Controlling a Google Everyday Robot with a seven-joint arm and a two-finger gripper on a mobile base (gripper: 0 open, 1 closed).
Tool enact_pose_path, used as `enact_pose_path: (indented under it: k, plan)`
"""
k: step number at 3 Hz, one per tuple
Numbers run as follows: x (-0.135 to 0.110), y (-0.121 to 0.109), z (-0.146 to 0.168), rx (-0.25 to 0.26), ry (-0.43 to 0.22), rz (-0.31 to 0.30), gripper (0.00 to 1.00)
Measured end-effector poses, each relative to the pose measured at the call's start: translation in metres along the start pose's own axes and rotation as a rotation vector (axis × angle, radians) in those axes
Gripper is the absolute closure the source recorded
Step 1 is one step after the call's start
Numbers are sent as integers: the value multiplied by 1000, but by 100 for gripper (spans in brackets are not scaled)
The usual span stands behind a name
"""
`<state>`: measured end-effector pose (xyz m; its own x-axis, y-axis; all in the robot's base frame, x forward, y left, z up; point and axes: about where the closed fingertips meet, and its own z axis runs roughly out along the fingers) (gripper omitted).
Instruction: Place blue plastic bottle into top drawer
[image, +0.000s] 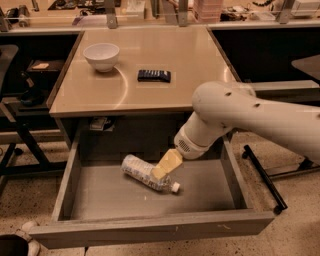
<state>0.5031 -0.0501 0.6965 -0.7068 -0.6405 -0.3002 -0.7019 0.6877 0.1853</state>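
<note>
Top drawer (105, 197) pulled fully out beneath the surface (170, 50), its grey bottom exposed; blue plastic bottle (142, 172) lying on its side on the drawer bottom, a little left of centre, white cap toward 4 o'clock and base toward 10 o'clock; the bottle rests well apart from every drawer wall. End effector (161, 170), yellowish, reaching down into the drawer from the 2 o'clock side and overlapping the bottle's middle; whether it is open or closed, and whether it has hold of the bottle, cannot be told from this view. White arm (250, 112) entering from 3 o'clock, crossing above the drawer's right wall. On the surface: white bowl (101, 56) at 10 o'clock; small dark flat rectangular object (154, 75) at 4 o'clock of the bowl, apart from it.
</note>
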Motion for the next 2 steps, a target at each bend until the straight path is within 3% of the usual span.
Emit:
enact_pose_path:
  k: [1,2]
  plan:
    - [-4,8,-25,30,-18,-17,0]
    - [-4,8,-24,29,-17,-16,0]
